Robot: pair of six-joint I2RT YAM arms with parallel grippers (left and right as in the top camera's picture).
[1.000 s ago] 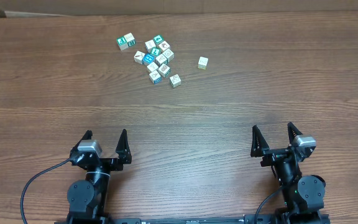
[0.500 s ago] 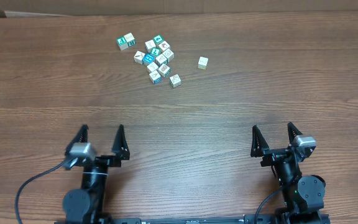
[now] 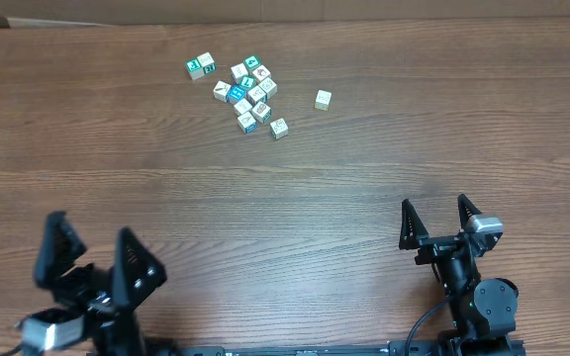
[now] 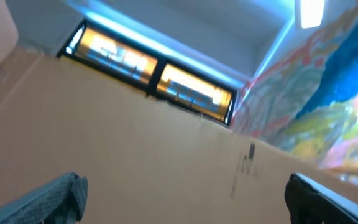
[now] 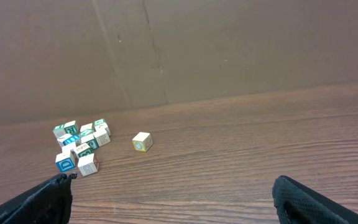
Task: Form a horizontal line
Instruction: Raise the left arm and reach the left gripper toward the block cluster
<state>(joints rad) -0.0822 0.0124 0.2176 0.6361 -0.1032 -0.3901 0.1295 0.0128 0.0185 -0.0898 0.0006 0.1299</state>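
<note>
Seen at near edge of brown wooden table (image 3: 364, 178): left gripper (image 3: 92, 255) & right gripper (image 3: 435, 220), fingers apart, empty. Far side: small pale wooden letter cubes (image 3: 245, 91) clumped, lone pale cube (image 3: 323, 99) apart to right.

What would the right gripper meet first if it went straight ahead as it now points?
Probably nothing on the table: the right gripper aims right of the lone cube, toward the cardboard wall.

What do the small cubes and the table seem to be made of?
Cubes: probably pale wood with a matte finish and printed teal and green faces; the right wrist view shows light, printed sides. Table: brown wood grain with a slight sheen. I cannot tell whether it is solid wood or laminate.
</note>
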